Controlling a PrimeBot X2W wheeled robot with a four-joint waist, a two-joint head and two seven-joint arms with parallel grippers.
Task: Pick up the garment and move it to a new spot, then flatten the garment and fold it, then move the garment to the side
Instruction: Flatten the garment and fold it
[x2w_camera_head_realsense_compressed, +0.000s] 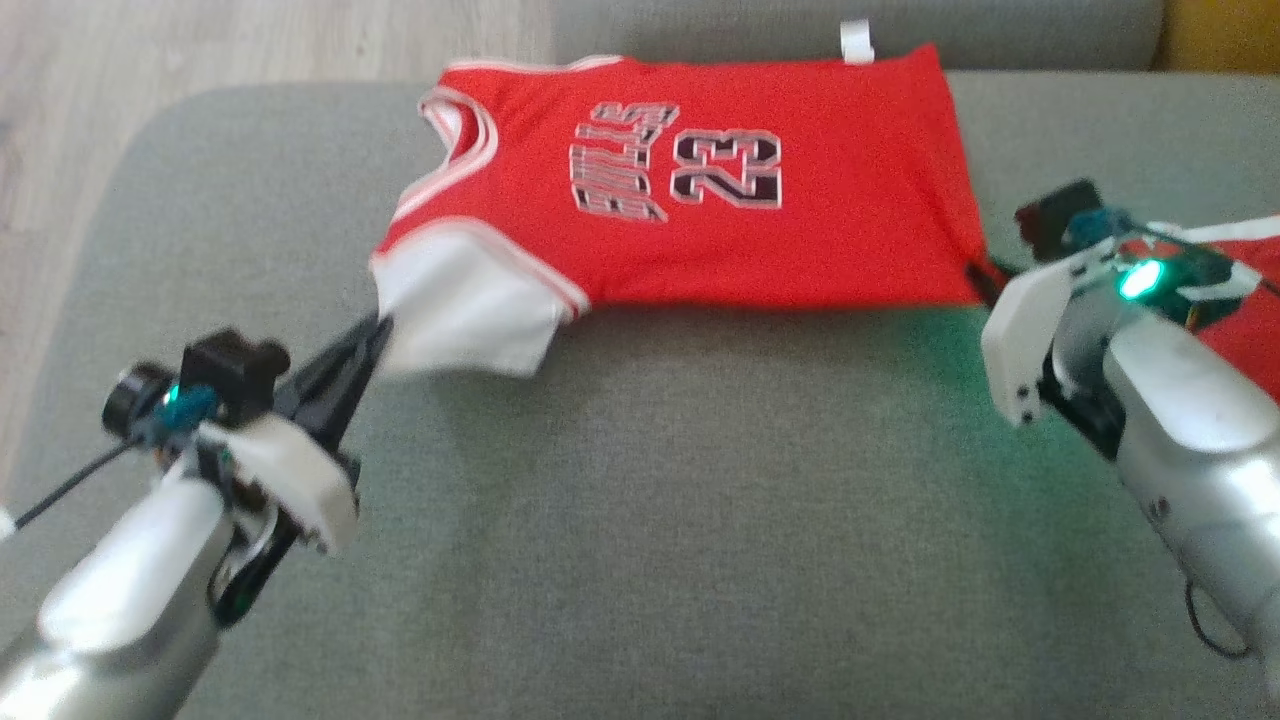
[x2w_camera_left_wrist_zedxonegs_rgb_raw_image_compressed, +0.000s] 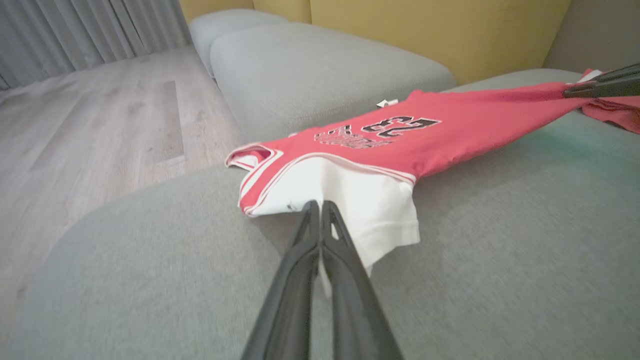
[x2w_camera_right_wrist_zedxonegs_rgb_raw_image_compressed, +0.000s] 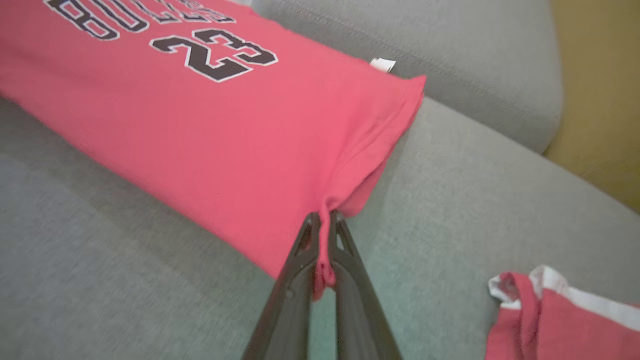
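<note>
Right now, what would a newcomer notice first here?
A red jersey numbered 23 lies spread across the grey cushion. The left gripper is shut on its white sleeve at the near left, the right gripper shut on its hem corner at the right. Another red-and-white garment lies at the far right.

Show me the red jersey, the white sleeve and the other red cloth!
red jersey (x2w_camera_head_realsense_compressed: 850, 200), head view, plain red front.
white sleeve (x2w_camera_left_wrist_zedxonegs_rgb_raw_image_compressed: 360, 200), left wrist view, sleeve's middle.
other red cloth (x2w_camera_right_wrist_zedxonegs_rgb_raw_image_compressed: 565, 325), right wrist view, red part.
</note>
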